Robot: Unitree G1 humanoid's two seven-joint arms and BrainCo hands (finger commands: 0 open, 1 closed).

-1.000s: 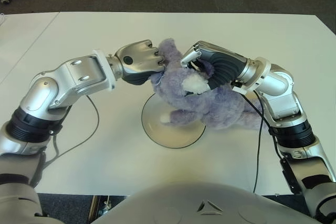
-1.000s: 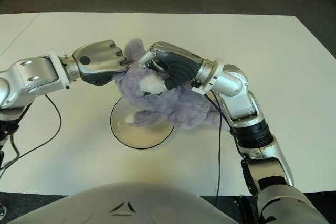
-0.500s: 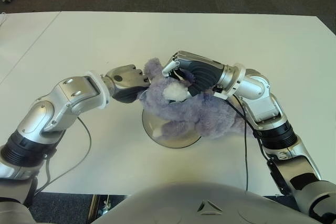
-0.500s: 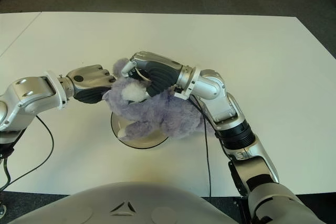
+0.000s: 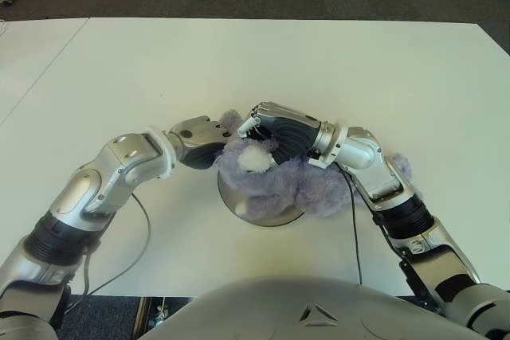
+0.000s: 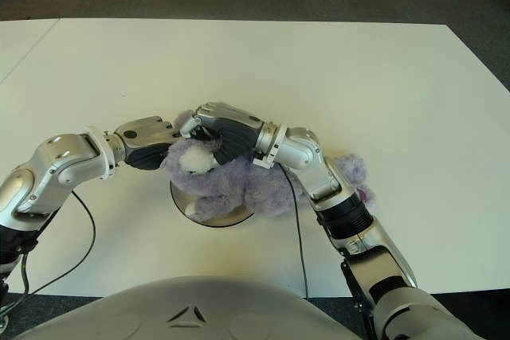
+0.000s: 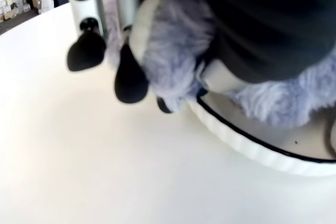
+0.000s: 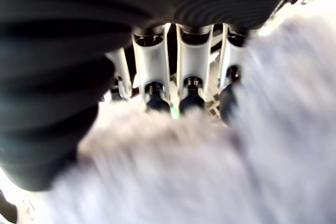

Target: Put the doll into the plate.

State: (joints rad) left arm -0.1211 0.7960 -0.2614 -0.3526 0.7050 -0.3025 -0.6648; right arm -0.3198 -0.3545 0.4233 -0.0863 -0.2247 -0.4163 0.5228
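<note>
The doll [image 5: 291, 185], a purple plush with a white tail, lies across the round white plate [image 5: 239, 211] at the table's middle. Its head end sticks out past the plate's right side. My left hand [image 5: 203, 139] holds the doll's foot from the left, and the left wrist view shows dark fingertips [image 7: 130, 80] curled into the fur just above the plate's rim [image 7: 247, 148]. From the right, my right hand [image 5: 267, 121] lies over the rear end. In the right wrist view its fingers [image 8: 191, 98] press into the purple fur [image 8: 184, 177].
The white table [image 5: 319, 61] stretches wide on all sides of the plate. A black cable [image 5: 139, 220] hangs from my left arm over the table's near left. Dark carpet lies beyond the far edge.
Both hands have come down and toward me with the doll. It hung above the plate a second ago and now lies on it.
</note>
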